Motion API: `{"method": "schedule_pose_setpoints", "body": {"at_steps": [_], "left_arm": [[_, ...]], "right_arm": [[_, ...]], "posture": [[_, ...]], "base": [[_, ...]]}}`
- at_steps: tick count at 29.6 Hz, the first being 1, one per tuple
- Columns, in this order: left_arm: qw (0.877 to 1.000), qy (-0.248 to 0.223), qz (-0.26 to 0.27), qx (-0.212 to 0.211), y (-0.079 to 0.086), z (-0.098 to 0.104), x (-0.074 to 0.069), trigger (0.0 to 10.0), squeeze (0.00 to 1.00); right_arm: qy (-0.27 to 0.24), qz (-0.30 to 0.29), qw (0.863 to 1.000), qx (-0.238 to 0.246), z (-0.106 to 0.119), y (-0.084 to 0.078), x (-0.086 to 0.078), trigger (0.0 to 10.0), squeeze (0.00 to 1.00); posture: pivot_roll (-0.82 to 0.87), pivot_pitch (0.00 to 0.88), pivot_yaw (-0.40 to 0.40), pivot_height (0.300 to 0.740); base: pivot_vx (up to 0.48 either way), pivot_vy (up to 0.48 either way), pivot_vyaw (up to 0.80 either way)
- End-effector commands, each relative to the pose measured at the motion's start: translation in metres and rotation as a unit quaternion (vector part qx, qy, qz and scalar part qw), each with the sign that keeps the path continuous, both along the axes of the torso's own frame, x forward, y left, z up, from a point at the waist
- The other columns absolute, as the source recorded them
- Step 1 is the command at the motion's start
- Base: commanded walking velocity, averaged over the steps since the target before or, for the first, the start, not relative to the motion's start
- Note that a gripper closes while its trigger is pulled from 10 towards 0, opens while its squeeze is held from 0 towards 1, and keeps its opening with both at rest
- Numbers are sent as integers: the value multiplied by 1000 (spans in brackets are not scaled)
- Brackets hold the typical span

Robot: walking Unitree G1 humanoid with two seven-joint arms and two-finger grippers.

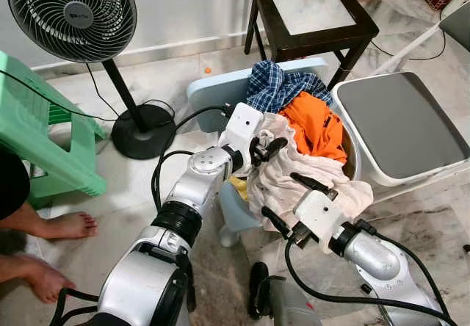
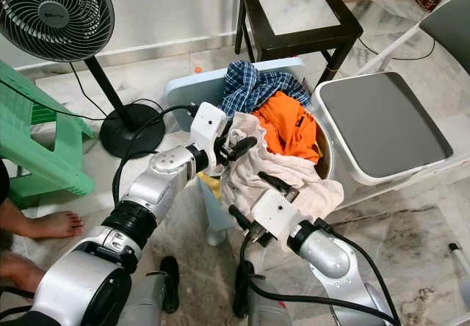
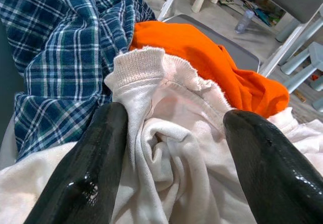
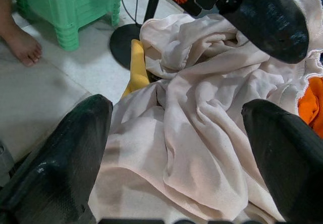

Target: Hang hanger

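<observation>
Both hands are at the laundry pile, no hanger visible anywhere in these frames. So the task's thing can't be placed; it may be buried under cloth or out of shot.

Left hand sits at the upper-left edge of the cream garment, fingers apart w/ the ribbed collar bunched between them, pads touching cloth on both sides but not squeezed shut. Right hand is at the lower-front edge of the same garment, fingers spread wide, cloth draped between, not clamped.

Key relation: the cream garment lies stretched between the two hands, long axis running roughly from left hand (collar end, far side) down toward right hand (hem end, near side). Left hand is nearer the collar, which is where a hanger would go in, so probably left does the neck hold and right the supporting end.

Behind the collar: blue plaid shirt and orange garment, both on top of the pile in the basket. A yellow item pokes out under the cream cloth on the near-left side.

Around: grey-topped stool just right of the basket, dark chair behind, fan and green stool off left, a person's bare feet on the floor at far left.

Judgement: early stage, garment handling comes before any hanging.
</observation>
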State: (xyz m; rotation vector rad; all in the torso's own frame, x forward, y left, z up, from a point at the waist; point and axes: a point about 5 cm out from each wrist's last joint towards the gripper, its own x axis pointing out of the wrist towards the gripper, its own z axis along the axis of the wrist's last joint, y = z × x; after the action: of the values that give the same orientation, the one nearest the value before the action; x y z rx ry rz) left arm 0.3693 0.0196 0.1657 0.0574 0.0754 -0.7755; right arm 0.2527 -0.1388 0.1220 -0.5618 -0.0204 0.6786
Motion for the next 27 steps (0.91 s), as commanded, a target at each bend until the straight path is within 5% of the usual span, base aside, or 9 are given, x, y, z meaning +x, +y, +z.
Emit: {"method": "schedule_pose_setpoints", "body": {"at_steps": [1,4,5,6,7,27], "left_arm": [[1000,6,1,-8,-3,0,-1,10000,0],[999,25,10,-18,5,-6,2,10000,0],[999,35,12,-23,8,-8,3,4980,0],[999,41,15,-23,10,-10,4,1725,0],[999,43,14,-22,11,-11,4,0,0],[997,68,26,-21,19,-16,10,0,0]], "right_arm": [[10,-5,1000,-5,-4,-6,-3,10000,792],[10,-5,1000,-4,-4,-6,-3,10000,792],[11,-4,1000,-4,-4,-5,-3,10000,792],[11,-3,1000,-5,-4,-4,-4,10000,792],[12,-3,1000,-4,-4,-4,-4,10000,792],[15,-4,1000,1,-7,1,-4,10000,792]], "posture": [[27,361,-34,740],[24,364,-39,740],[21,369,-45,740],[19,370,-44,740],[19,370,-44,740],[19,369,-38,740]], "base": [[0,0,0],[0,0,0],[0,0,0],[0,0,0],[0,0,0],[0,0,0]]}}
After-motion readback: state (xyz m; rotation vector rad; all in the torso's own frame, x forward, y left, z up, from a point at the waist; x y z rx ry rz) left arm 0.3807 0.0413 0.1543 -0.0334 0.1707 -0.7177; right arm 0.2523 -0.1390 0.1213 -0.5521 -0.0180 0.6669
